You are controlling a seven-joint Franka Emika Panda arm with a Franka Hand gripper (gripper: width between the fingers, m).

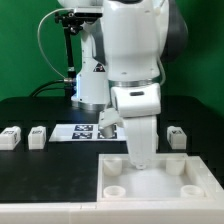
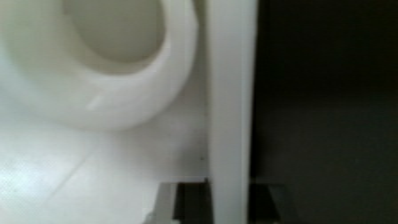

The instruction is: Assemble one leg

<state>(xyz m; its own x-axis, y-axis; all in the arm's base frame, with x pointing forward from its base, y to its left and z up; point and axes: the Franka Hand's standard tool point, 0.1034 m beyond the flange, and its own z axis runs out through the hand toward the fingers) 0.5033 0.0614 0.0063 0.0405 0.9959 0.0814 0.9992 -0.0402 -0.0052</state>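
The large white panel [image 1: 160, 178] with round corner holes lies at the front of the table. My gripper [image 1: 140, 160] reaches down onto its far rim, beside the far corner hole [image 1: 115, 160]. In the wrist view the panel's rim [image 2: 231, 100] runs straight between my dark fingers [image 2: 192, 205], which press on both sides of it, and the round hole [image 2: 111, 40] lies beside it. My gripper [image 2: 228, 192] is shut on that rim. Small white legs with marker tags stand apart on the table: two [image 1: 10, 137] [image 1: 37, 136] at the exterior view's left, one [image 1: 177, 135] at its right.
The marker board [image 1: 82, 131] lies flat behind the panel, partly hidden by my arm. The arm's white base [image 1: 92, 85] stands at the back. The black table [image 2: 329, 100] shows just past the panel's rim.
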